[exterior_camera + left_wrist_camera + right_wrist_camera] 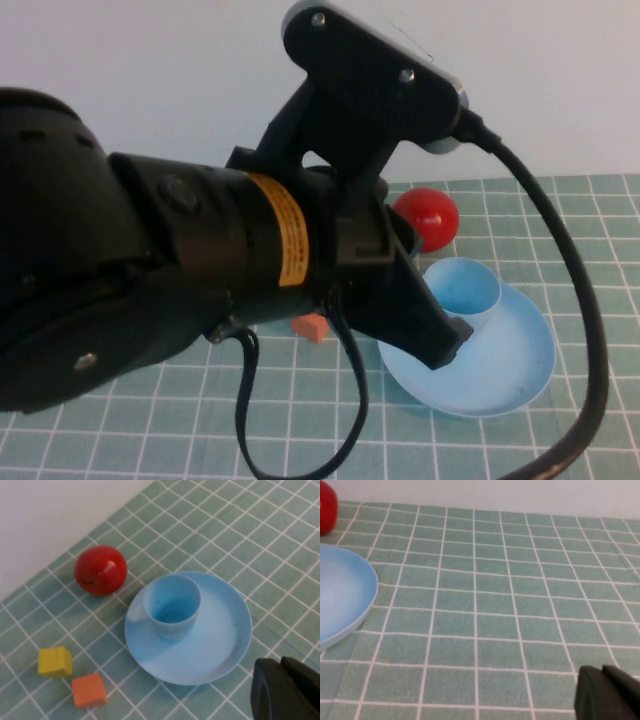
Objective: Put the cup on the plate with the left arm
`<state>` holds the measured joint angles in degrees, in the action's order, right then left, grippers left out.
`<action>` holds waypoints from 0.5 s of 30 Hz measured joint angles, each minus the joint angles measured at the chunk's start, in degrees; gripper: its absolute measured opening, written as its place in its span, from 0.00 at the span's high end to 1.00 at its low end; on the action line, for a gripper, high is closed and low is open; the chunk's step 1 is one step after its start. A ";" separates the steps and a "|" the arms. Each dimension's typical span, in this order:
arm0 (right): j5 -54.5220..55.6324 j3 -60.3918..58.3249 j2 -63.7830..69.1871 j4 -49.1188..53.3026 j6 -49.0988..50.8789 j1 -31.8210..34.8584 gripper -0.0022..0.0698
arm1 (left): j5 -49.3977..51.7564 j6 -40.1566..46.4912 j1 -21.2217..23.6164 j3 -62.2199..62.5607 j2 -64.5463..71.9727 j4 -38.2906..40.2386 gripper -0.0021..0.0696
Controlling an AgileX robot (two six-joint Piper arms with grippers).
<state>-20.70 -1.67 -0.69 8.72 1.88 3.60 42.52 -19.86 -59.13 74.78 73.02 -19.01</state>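
The small light blue cup [468, 288] stands upright on the wide light blue plate [505, 375], toward the plate's far left side. It also shows in the left wrist view [172, 605] on the plate [217, 635]. My left gripper [445, 348] hangs high above the table, well apart from the cup. In the left wrist view the left gripper [280, 666] is shut and empty, off the plate's edge. My right gripper [602, 672] is shut and empty over bare mat, to the right of the plate [340, 595].
A red ball [428, 215] lies just behind the plate; it shows in the left wrist view [100, 570] too. An orange block [89, 690] and a yellow block [55, 661] lie left of the plate. A green checked mat covers the table, with a white wall behind.
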 joint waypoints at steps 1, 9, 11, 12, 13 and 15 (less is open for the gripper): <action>0.00 0.00 0.00 0.00 0.00 0.00 0.97 | -0.24 -0.02 0.00 -0.75 0.00 0.68 0.97; 0.00 0.00 0.00 0.00 0.00 0.00 0.97 | 0.13 0.05 0.00 -1.67 0.00 1.95 0.97; 0.00 0.00 0.00 0.00 0.00 0.00 0.97 | 0.71 0.49 0.00 -1.67 0.00 0.82 0.97; 0.00 0.00 0.00 0.00 0.00 0.00 0.97 | 1.16 1.02 0.00 -1.67 0.00 -0.45 0.97; 0.00 0.00 0.00 0.00 0.00 0.00 0.97 | 1.51 1.62 0.00 -1.67 0.00 -1.73 0.97; 0.00 0.00 0.00 0.00 0.00 0.00 0.97 | 1.76 2.15 0.00 -1.67 0.00 -5.63 0.97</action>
<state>-20.70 -1.67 -0.69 8.72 1.88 3.60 44.29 -17.71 -59.13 73.11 73.02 -24.65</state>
